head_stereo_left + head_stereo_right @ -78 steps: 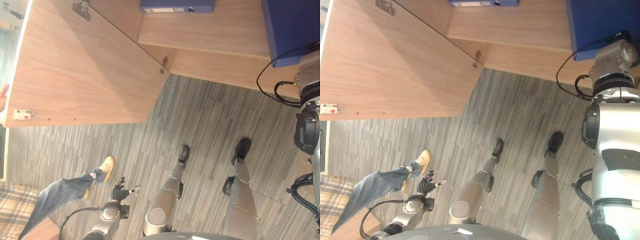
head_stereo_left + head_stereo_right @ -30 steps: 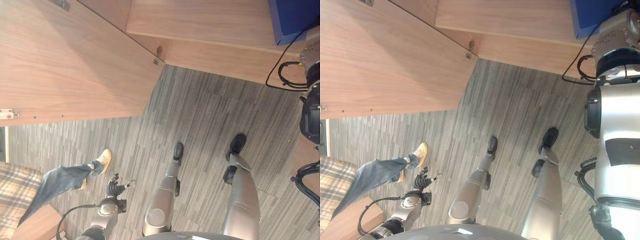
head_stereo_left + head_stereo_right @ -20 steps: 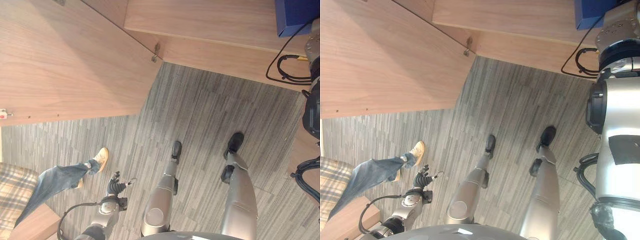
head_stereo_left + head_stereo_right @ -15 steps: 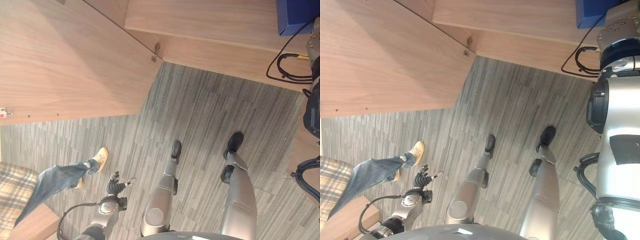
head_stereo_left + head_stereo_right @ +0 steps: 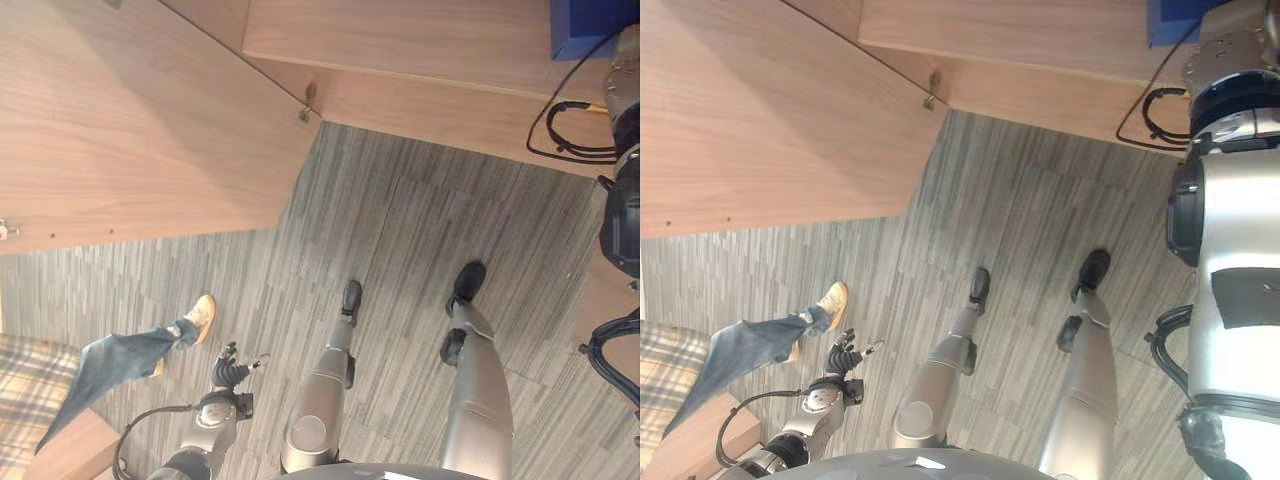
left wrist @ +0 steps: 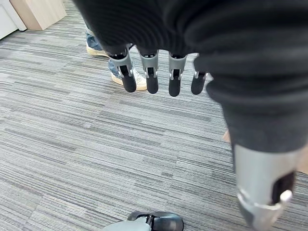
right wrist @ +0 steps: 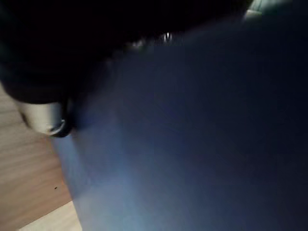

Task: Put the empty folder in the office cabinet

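Note:
The blue folder (image 5: pixel 590 24) is at the upper right, up against the wooden office cabinet's shelf (image 5: pixel 420 45). In the right wrist view its blue face (image 7: pixel 192 144) is very close, and my right hand (image 7: pixel 44 117) has its thumb pressed on it near one edge, holding it; the fingers are hidden. Light wood shows past the folder's edge. My left hand (image 5: pixel 228 372) hangs low by my side over the carpet, and its fingers (image 6: pixel 150 77) are straight with nothing in them.
The cabinet door (image 5: pixel 130 120) stands wide open to the left, its hinge (image 5: pixel 306 104) at the cabinet's corner. A person's leg in jeans with a tan shoe (image 5: pixel 202 313) rests on the grey carpet close to my left hand. The person's plaid shirt (image 5: pixel 30 390) is at the lower left.
The camera has shifted, so the cabinet and folder sit nearer the top edge and less of the folder shows. My left hand still hangs open in the same place.

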`<state>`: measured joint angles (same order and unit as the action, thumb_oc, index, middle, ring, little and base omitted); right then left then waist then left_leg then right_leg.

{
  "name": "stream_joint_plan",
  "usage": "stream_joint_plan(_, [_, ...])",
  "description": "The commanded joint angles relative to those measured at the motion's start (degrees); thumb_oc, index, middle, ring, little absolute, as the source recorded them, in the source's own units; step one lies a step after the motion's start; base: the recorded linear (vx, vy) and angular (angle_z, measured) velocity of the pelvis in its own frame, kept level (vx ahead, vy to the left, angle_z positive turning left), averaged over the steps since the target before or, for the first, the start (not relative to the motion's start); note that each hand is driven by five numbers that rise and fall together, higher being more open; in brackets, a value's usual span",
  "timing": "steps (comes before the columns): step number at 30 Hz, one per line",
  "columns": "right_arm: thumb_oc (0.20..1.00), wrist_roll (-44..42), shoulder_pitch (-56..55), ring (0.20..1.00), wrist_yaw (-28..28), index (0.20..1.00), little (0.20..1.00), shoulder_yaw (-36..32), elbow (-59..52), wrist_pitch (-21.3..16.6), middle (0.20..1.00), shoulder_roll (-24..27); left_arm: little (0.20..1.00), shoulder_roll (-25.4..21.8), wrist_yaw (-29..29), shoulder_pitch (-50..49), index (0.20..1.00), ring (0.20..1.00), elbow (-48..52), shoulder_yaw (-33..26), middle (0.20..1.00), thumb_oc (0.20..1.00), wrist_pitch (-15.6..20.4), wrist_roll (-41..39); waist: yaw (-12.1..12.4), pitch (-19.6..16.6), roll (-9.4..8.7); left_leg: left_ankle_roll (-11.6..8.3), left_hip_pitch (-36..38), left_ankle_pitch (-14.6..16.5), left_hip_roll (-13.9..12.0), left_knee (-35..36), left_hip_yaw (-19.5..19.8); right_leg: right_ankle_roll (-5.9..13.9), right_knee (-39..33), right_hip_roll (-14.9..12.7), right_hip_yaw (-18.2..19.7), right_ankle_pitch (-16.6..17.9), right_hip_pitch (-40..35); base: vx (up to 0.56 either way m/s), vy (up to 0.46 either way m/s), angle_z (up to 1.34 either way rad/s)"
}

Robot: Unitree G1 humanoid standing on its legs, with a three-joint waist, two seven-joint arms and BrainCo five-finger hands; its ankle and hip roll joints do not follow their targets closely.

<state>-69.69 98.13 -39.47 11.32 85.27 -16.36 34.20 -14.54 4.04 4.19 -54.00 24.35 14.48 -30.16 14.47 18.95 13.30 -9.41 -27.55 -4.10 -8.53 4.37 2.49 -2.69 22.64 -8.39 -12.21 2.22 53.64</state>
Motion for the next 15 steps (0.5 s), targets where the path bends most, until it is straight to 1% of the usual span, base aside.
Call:
stream_joint_plan(1, [1.0, 5.5, 0.0, 1.0, 3.7, 1.0, 1.0, 7.2, -2.8, -1.1, 1.0, 2.3, 1.0, -1.7, 1.4, 2.8, 1.0, 1.0, -4.4, 0.6, 1.0, 1.0, 0.6, -1.2, 1.8, -1.1, 2.54, -1.16, 9.6, -6.2, -3.6, 0.6, 2.4, 7.74, 4.0, 1.3, 4.5, -4.1, 2.0, -0.02, 0.008, -0.05])
stream_joint_plan(3, [1.0, 6.9, -0.6, 1.0, 5.2, 1.0, 1.0, 8.4, -3.1, 0.2, 1.0, 0.9, 1.0, -1.7, 1.3, 2.9, 1.0, 1.0, -4.8, 0.1, 1.0, 1.0, 0.4, -1.2, 1.7, -1.1, 2.42, -1.15, 9.7, -6.2, -3.6, 0.6, 2.1, 7.66, 3.7, 1.4, 4.7, -3.9, 1.9, -0.02, 0.002, -0.05])
stream_joint_plan(4, [1.0, 6.9, -0.6, 1.0, 5.2, 1.0, 1.0, 8.4, -3.1, 0.2, 1.0, 0.9, 1.0, -1.7, 1.3, 2.9, 1.0, 1.0, -4.8, 0.1, 1.0, 1.0, 0.4, -1.2, 1.7, -1.1, 2.42, -1.15, 9.7, -6.2, -3.6, 0.6, 2.1, 7.66, 3.7, 1.4, 4.7, -3.9, 1.9, -0.02, -0.005, -0.04])
stream_joint_plan(5, [1.0, 8.3, -1.5, 1.0, 6.6, 1.0, 1.0, 9.5, -3.9, 1.1, 1.0, -0.4, 1.0, -1.9, 1.2, 3.1, 1.0, 1.0, -5.2, -0.3, 1.0, 1.0, 0.4, -1.2, 1.6, -1.1, 2.23, -1.18, 9.8, -6.2, -3.6, 0.6, 1.9, 7.58, 3.3, 1.4, 4.7, -3.6, 1.6, 0.0, 0.0, 0.0])
stream_joint_plan(6, [1.0, 8.3, -1.6, 1.0, 6.5, 1.0, 1.0, 9.4, -4.0, 1.1, 1.0, -0.5, 1.0, -1.8, 1.2, 3.0, 1.0, 1.0, -5.2, -0.3, 1.0, 1.0, 0.4, -1.2, 1.6, -1.1, 2.25, -1.17, 9.9, -6.2, -3.6, 0.6, 1.9, 7.58, 3.2, 1.5, 4.7, -3.6, 1.5, -0.04, -0.008, -0.03])
stream_joint_plan(7, [1.0, 11.0, -3.0, 1.0, 8.0, 1.0, 1.0, 11.1, -5.1, 2.3, 1.0, -2.3, 1.0, -2.1, 1.1, 3.3, 1.0, 1.0, -5.7, -0.7, 1.0, 1.0, 0.1, -0.5, 1.3, -1.0, 1.92, -1.21, 10.2, -6.2, -3.5, 0.6, 1.7, 7.49, 2.2, 1.7, 4.8, -3.2, 0.8, -0.04, -0.004, -0.02])
stream_joint_plan(10, [1.0, 12.9, -4.2, 1.0, 9.9, 1.0, 1.0, 11.7, -4.5, 3.8, 1.0, -3.7, 1.0, -2.4, 1.1, 3.9, 1.0, 1.0, -7.0, -1.3, 1.0, 1.0, -0.1, 0.1, 0.8, -0.9, 1.49, -1.25, 10.7, -6.2, -3.2, 0.6, 1.5, 7.5, 0.8, 1.8, 4.7, -2.5, -0.3, -0.05, -0.005, -0.07])
stream_joint_plan(11, [1.0, 14.3, -4.6, 1.0, 11.6, 1.0, 1.0, 12.5, -4.3, 5.1, 1.0, -4.3, 1.0, -2.7, 0.9, 4.1, 1.0, 1.0, -7.8, -1.8, 1.0, 1.0, -0.2, 0.3, 0.5, -0.8, 1.24, -1.27, 10.9, -6.1, -3.1, 0.6, 1.5, 7.6, -0.2, 1.8, 4.8, -1.8, -0.8, -0.05, 0.0, -0.09])
stream_joint_plan(13, [1.0, 14.3, -4.6, 1.0, 11.6, 1.0, 1.0, 12.5, -4.3, 5.1, 1.0, -4.4, 1.0, -2.7, 0.9, 4.2, 1.0, 1.0, -7.8, -1.8, 1.0, 1.0, -0.2, 0.3, 0.5, -0.7, 1.26, -1.26, 11.0, -6.1, -3.1, 0.6, 1.5, 7.6, -0.3, 1.8, 4.8, -1.8, -0.9, -0.04, 0.002, -0.08])
stream_joint_plan(15, [1.0, 19.0, -5.5, 1.0, 15.7, 1.0, 1.0, 15.5, -5.0, 8.3, 1.0, -4.8, 1.0, -3.3, 0.0, 4.2, 1.0, 1.0, -8.9, -2.9, 1.0, 1.0, -0.5, 1.0, 0.0, -0.4, 0.93, -1.31, 11.3, -6.0, -2.9, 0.6, 1.2, 7.74, -1.9, 1.9, 5.2, -0.7, -1.7, -0.07, 0.011, -0.11])
